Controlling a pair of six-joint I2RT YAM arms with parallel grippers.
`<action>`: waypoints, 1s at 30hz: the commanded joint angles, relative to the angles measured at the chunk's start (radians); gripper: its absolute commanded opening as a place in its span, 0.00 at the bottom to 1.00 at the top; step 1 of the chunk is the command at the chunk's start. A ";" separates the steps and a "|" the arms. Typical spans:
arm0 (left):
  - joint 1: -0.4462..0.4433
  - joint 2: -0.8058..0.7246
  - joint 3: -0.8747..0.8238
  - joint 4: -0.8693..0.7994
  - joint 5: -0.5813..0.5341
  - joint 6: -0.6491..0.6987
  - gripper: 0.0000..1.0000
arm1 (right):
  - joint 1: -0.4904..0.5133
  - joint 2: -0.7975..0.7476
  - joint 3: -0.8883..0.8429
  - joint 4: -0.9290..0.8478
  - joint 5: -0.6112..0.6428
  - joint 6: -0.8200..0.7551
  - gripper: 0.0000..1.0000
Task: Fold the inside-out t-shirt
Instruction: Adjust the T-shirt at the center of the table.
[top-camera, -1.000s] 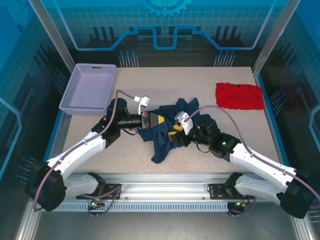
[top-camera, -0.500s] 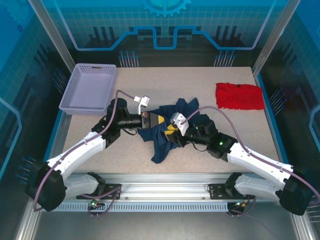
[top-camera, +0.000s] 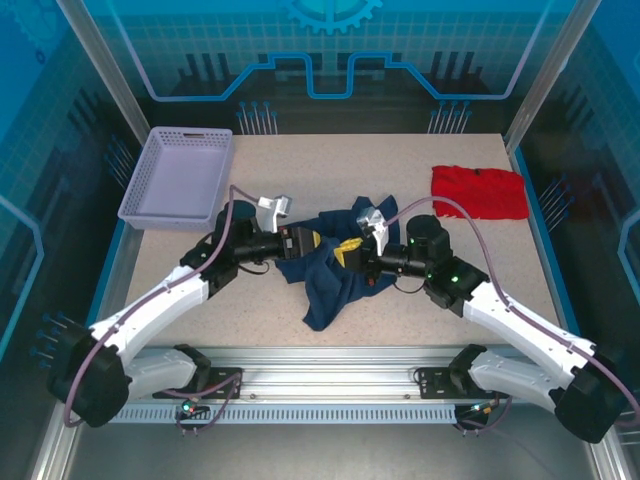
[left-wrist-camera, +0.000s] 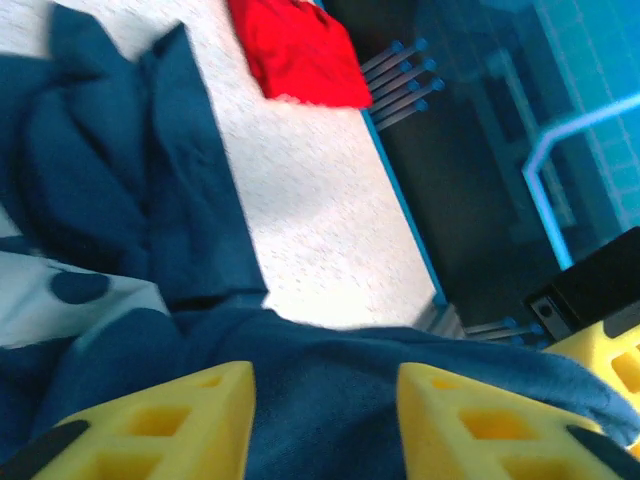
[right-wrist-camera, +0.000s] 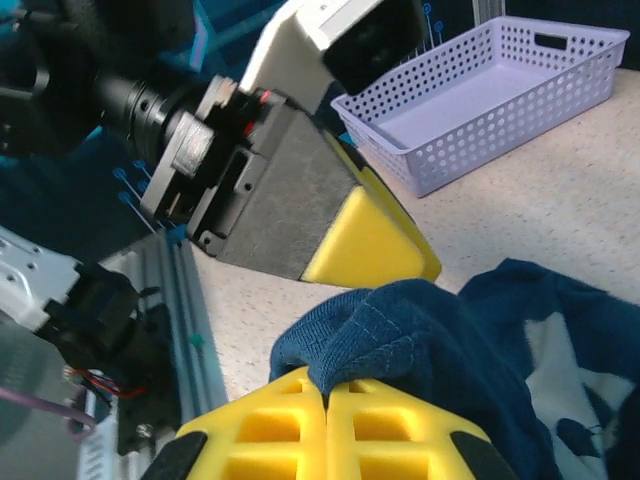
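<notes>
The inside-out t-shirt (top-camera: 325, 285) lies crumpled in a dark navy heap at the middle of the table. My right gripper (top-camera: 348, 250) is shut on a raised fold of its hem, which the right wrist view shows pinched between the yellow pads (right-wrist-camera: 327, 392). Facing it from the left, my left gripper (top-camera: 322, 243) is open. Its two yellow fingers (left-wrist-camera: 150, 430) stand apart with navy cloth (left-wrist-camera: 110, 170) lying between and beyond them. The two grippers are almost tip to tip over the heap.
A folded red garment (top-camera: 478, 192) lies at the back right of the table. A lavender basket (top-camera: 178, 177) stands at the back left. Bare tabletop (top-camera: 420, 310) runs in front of the shirt and to its right.
My left gripper has opened and let go of the cloth. My right gripper has closed on a fold of the shirt and turned towards the left gripper.
</notes>
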 joint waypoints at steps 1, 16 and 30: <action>-0.014 -0.176 -0.088 -0.036 -0.144 0.068 0.52 | -0.021 0.050 0.064 0.078 -0.058 0.192 0.00; -0.235 -0.017 0.054 -0.102 -0.330 0.305 0.46 | -0.056 0.107 0.200 -0.066 -0.084 0.242 0.00; -0.011 -0.088 -0.173 0.430 0.378 0.101 0.00 | -0.188 0.191 0.362 -0.524 -0.004 0.076 0.21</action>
